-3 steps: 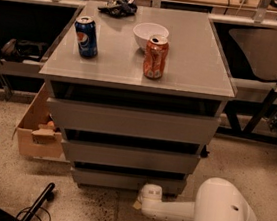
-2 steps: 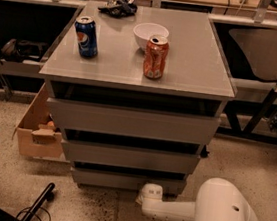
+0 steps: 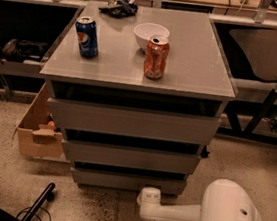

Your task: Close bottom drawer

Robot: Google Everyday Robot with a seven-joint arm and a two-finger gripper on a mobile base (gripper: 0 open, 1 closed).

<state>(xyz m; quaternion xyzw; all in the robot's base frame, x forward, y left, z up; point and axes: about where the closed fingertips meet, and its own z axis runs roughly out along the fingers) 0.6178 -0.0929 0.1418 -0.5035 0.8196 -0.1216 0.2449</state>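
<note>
The grey cabinet has three drawers. The bottom drawer point(image 3: 127, 181) is the lowest and narrowest, with a slim flat front just above the floor and a dark gap along its top edge. The middle drawer point(image 3: 130, 157) and the tall top drawer point(image 3: 132, 122) sit above it, each stepping out a little further. My white arm reaches in from the lower right. My gripper point(image 3: 148, 198) is at its end, low over the floor, right at the front of the bottom drawer's right half.
On the cabinet top stand a blue Pepsi can point(image 3: 87, 37), an orange can point(image 3: 156, 57), a white bowl point(image 3: 150, 34) and a dark object point(image 3: 119, 7). An open cardboard box point(image 3: 37, 133) sits left of the cabinet. Black metal legs point(image 3: 258, 117) stand to the right.
</note>
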